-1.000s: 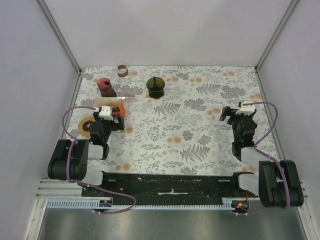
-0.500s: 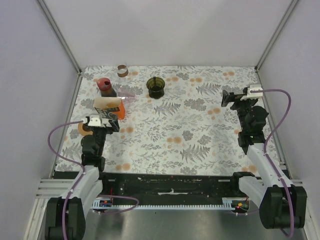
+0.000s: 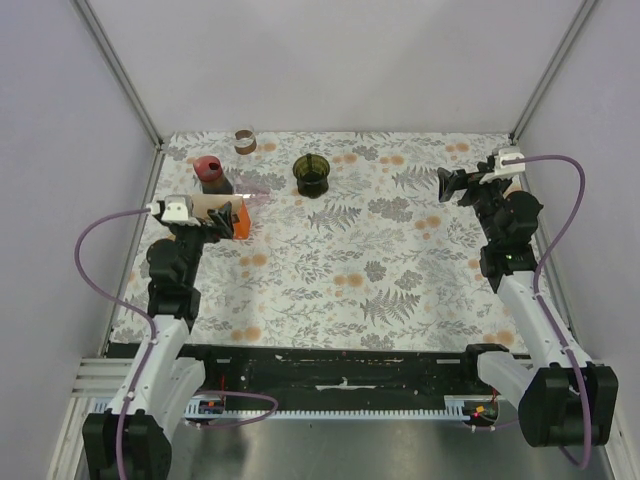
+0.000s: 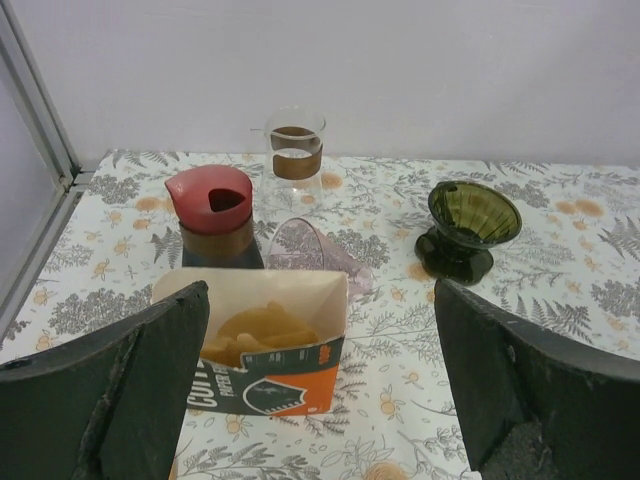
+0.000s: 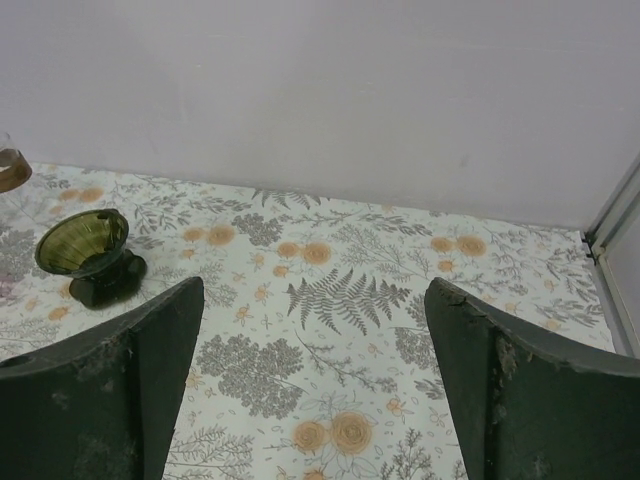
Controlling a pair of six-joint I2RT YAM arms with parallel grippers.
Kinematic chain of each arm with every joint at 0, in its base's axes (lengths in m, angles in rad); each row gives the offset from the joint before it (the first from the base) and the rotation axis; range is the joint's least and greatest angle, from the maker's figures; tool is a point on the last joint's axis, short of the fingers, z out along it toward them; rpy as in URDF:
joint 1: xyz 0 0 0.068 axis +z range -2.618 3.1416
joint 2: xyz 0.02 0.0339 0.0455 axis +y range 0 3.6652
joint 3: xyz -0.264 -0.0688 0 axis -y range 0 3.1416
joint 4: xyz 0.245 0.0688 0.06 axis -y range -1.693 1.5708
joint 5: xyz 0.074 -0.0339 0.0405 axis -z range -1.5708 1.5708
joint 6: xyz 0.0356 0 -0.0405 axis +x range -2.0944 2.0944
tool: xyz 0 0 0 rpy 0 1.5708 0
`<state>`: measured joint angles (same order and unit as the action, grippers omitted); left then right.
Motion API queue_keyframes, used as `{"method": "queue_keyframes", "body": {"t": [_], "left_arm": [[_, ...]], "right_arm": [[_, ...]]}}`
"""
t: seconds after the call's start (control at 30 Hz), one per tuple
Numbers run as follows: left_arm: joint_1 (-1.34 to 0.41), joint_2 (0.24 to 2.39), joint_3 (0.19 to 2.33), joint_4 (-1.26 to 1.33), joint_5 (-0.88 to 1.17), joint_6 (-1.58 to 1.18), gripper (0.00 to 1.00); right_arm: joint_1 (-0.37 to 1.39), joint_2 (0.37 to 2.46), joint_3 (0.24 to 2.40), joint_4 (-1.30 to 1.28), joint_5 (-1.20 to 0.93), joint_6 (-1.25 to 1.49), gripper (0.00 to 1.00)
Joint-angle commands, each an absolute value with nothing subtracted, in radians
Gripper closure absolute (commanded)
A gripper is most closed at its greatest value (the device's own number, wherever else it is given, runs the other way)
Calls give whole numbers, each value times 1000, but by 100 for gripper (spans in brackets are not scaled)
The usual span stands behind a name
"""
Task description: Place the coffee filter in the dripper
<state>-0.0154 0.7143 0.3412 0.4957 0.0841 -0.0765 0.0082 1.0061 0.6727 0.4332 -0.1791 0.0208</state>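
Near the left edge of the tabletop [image 3: 400,280], an open carton [image 4: 265,350] standing upright, with the tan coffee filter [image 4: 262,328] stack tucked inside, tops showing above the rim. Just behind the carton, towards the far edge, a red-lidded jar [image 4: 212,215]; beside that, lying on its side, a clear pinkish cup [image 4: 310,250], close against the carton's back wall. Further back, by the far edge towards the far-left corner, a glass carafe [image 4: 296,150] with a brown band.

Near the far edge and a little left of centre, the dark green dripper [image 3: 312,175], upright on its foot, mouth up, well apart from the carton.

Left hand [image 3: 218,226] raised over the left edge, just on the near side of the carton, released and gripping nothing, fingers [image 4: 130,390] spread wide to either side of the carton in the wrist view. Right hand [image 3: 450,186] up near the far-right corner, likewise released, fingers [image 5: 520,390] wide apart, touching nothing, pointed level towards the far wall.
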Motion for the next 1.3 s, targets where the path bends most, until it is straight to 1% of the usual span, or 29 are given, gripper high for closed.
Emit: {"method": "queue_keyframes", "body": {"t": [0.0,0.1,0.2,0.53,0.77,0.87,1.0,1.13,1.27], "left_arm": [[-15,799,538,306,58,-147,1],[-15,870,638,203,35,-167,1],[-15,905,675,187,15,-172,1],[-15,919,666,202,23,-163,1],[-15,923,698,201,14,-114,1],[-15,956,802,175,-34,-75,1],[-15,1096,997,5,-87,-12,0],[-15,1282,1259,-314,-77,133,0],[-3,1489,1524,-546,-43,164,0]], "right_arm": [[6,1042,776,381,-227,41,2],[6,1045,779,387,-236,44,2],[6,1031,764,391,-238,41,2],[8,957,672,390,-164,9,2],[6,936,670,374,-153,-29,2],[8,930,680,365,-156,-31,2],[6,925,687,359,-167,-32,2],[6,920,681,357,-173,-37,2],[5,917,672,357,-172,-37,2]]}}
